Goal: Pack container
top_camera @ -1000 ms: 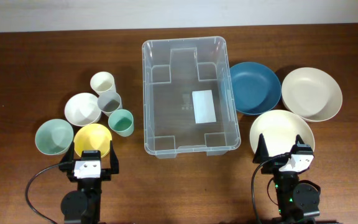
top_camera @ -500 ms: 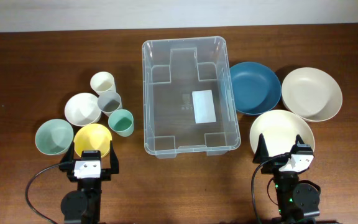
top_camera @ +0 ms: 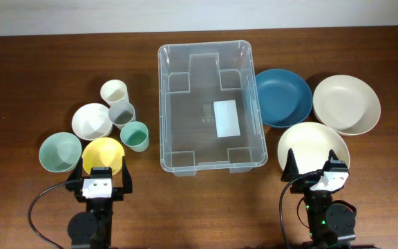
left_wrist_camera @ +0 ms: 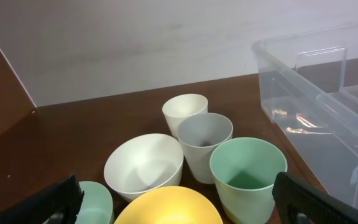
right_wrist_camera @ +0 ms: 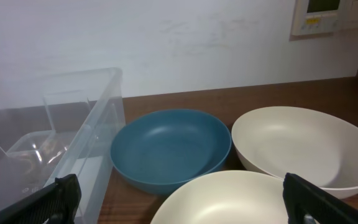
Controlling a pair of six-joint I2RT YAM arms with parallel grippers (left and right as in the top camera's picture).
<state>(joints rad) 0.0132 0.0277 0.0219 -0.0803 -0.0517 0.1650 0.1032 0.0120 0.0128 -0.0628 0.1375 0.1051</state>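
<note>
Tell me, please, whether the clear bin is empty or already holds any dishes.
Empty: inside the bin, the overhead view shows only bare floor and a white label; no dish lies in it.

container [top_camera: 199,142] floor lies open from above. on its left, cups [top_camera: 121,112] and small bowls [top_camera: 92,121] pack close, green cup [top_camera: 135,135] just beside the wall, so finger gaps are tight. on its right, blue bowl [top_camera: 282,97] sits just beside the wall with two cream bowls [top_camera: 346,104] crowding it; front table [top_camera: 206,207] is bare.
</note>
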